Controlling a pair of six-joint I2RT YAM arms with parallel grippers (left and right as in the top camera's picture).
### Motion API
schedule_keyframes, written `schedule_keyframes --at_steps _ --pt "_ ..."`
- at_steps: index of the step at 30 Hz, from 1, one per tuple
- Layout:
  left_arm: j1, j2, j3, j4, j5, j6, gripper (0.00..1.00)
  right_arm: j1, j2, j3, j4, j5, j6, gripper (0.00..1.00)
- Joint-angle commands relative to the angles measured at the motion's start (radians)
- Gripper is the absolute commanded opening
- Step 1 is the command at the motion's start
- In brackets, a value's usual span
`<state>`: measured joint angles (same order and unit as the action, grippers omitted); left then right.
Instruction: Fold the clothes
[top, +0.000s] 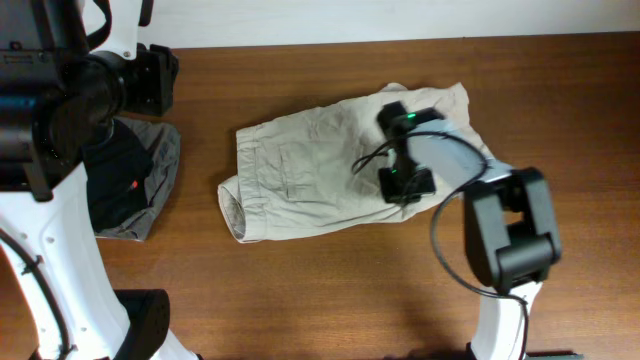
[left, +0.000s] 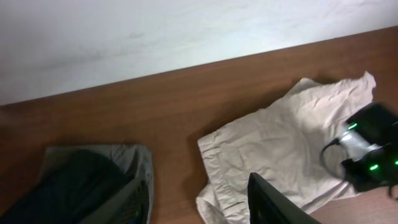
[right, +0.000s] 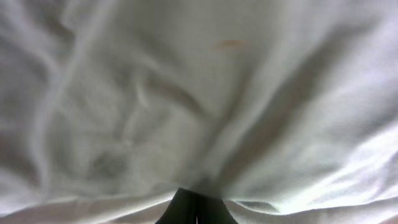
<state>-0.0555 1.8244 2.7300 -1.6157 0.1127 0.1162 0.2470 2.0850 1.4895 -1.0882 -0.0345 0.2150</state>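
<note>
- Khaki shorts (top: 300, 170) lie wrinkled and spread out at the middle of the worktop (top: 300, 290), nearer its far edge than its near one.
- We see the right claw (right: 194, 206) pressed down on the end of the shorts toward the right edge. Its tips are clenched, and creases run into them, so we judge it has pinched a bit of cloth, probably to tug that end straight.
- The left claw (left: 196, 190) hangs released and empty near the far left corner, well apart from the shorts, which keeps it out of the way.
- A black garment (top: 115, 170) lies on a grey-olive cloth (top: 160, 170) by the left edge, apart from the shorts.
</note>
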Motion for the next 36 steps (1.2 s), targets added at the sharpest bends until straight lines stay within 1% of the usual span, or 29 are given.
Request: schedule_keyframes --at_steps 1,4,6,7,8,9,12,14,15,19,21,22,24,25,26,27,30,31,34,36 --pt "0.006 0.028 -0.057 -0.003 -0.027 0.008 0.51 -0.080 -0.120 0.002 0.006 -0.175 -0.087 0.04" --pt "0.006 0.050 -0.137 -0.006 -0.017 -0.038 0.51 -0.142 -0.167 0.002 0.006 -0.233 -0.087 0.05" --pt "0.006 0.066 -0.203 -0.013 0.028 -0.049 0.51 -0.185 -0.179 0.002 0.006 -0.287 -0.088 0.15" --pt "0.006 0.078 -0.267 -0.015 0.066 -0.051 0.51 -0.216 -0.179 0.002 0.003 -0.317 -0.087 0.22" --pt "0.006 0.086 -0.311 -0.015 0.079 -0.063 0.51 -0.237 -0.179 0.002 0.000 -0.326 -0.087 0.27" --pt "0.006 0.095 -0.408 -0.010 0.087 -0.087 0.51 -0.267 -0.179 0.002 -0.003 -0.325 -0.087 0.34" --pt "0.011 0.095 -0.567 0.029 0.097 -0.126 0.51 -0.302 -0.179 0.002 -0.005 -0.328 -0.088 0.47" --pt "0.025 0.095 -0.668 0.077 0.143 -0.128 0.52 -0.315 -0.179 0.002 -0.006 -0.328 -0.088 0.53" --pt "0.035 0.095 -0.712 0.101 0.170 -0.129 0.55 -0.317 -0.179 0.002 -0.007 -0.328 -0.088 0.56" --pt "0.103 0.095 -0.919 0.215 0.295 -0.132 0.58 -0.321 -0.179 0.002 -0.012 -0.328 -0.088 0.57" --pt "0.146 0.095 -1.025 0.278 0.390 -0.131 0.58 -0.319 -0.179 0.002 -0.011 -0.328 -0.088 0.58" --pt "0.170 0.095 -1.081 0.316 0.454 -0.125 0.62 -0.320 -0.179 0.002 -0.011 -0.328 -0.088 0.58" --pt "0.212 0.095 -1.197 0.399 0.598 -0.097 0.76 -0.320 -0.179 0.002 -0.012 -0.328 -0.092 0.58" --pt "0.227 0.095 -1.252 0.438 0.637 -0.093 0.82 -0.320 -0.179 0.002 -0.012 -0.328 -0.097 0.58" --pt "0.240 0.095 -1.299 0.466 0.657 -0.093 0.86 -0.320 -0.179 0.002 -0.012 -0.329 -0.105 0.58" --pt "0.251 0.095 -1.349 0.494 0.673 -0.093 0.87 -0.320 -0.179 0.002 -0.012 -0.328 -0.107 0.58" --pt "0.264 0.095 -1.458 0.564 0.688 -0.090 0.87 -0.320 -0.179 0.002 -0.008 -0.328 -0.107 0.58" --pt "0.264 0.095 -1.492 0.592 0.688 -0.090 0.93 -0.320 -0.179 0.002 -0.007 -0.328 -0.107 0.57" --pt "0.258 0.095 -1.559 0.663 0.683 -0.103 0.99 -0.320 -0.179 0.002 -0.005 -0.328 -0.108 0.57" --pt "0.258 0.095 -1.592 0.703 0.681 -0.134 0.99 -0.320 -0.179 0.002 -0.005 -0.329 -0.111 0.57"
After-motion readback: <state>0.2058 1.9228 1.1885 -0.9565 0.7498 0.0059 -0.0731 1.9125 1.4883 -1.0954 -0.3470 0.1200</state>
